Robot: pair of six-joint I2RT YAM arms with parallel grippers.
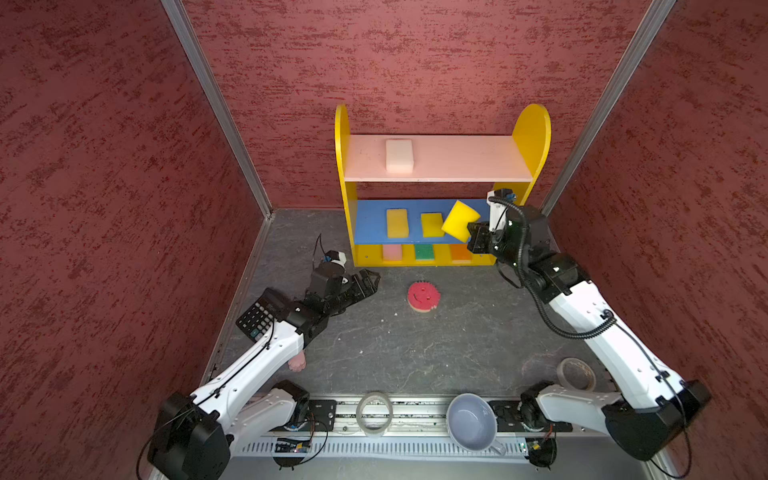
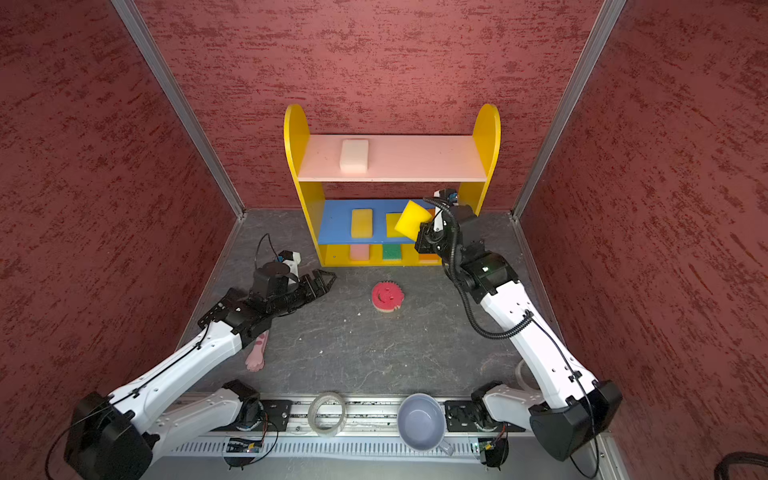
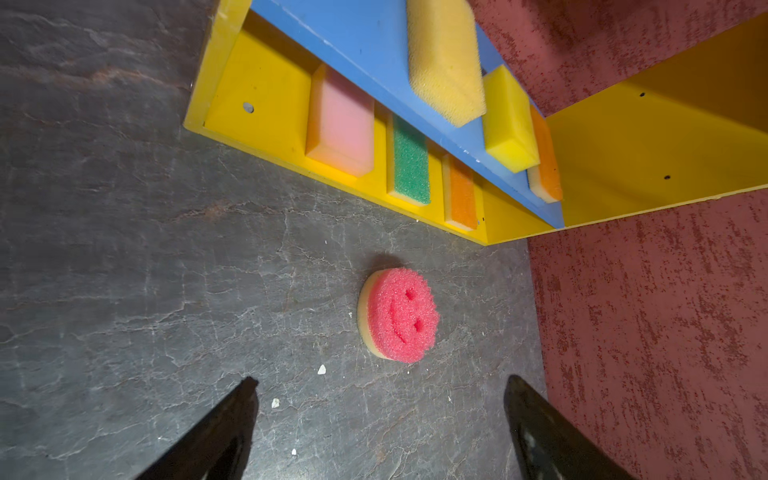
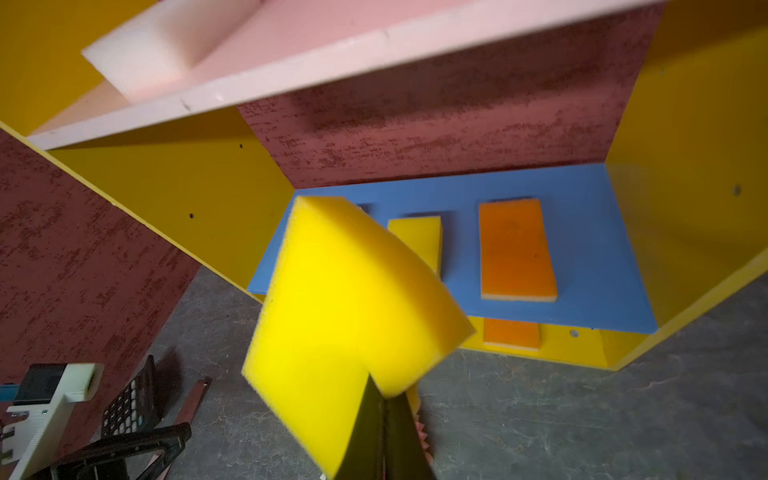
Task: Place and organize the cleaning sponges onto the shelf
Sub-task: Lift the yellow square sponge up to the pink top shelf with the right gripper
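The shelf [image 1: 534, 133] stands upper centre in both top views. Before its blue middle board [image 1: 370, 226] hangs a tilted yellow sponge [image 1: 459, 220], pinched at one corner by the right gripper [image 4: 382, 399]. The left gripper [image 1: 371, 279] is open, and the smiley sponge [image 1: 423, 296] lies right of it in the frame.

A round sponge [image 3: 397, 316] lies on the floor [image 3: 124, 249] ahead of the left fingers [image 3: 224, 428], the shelf [image 3: 262, 75] beyond. Between the right fingers [image 4: 365, 434] sits a sponge [image 4: 345, 299]; beyond it, more sponges [image 4: 515, 249] on the middle board [image 4: 590, 249].
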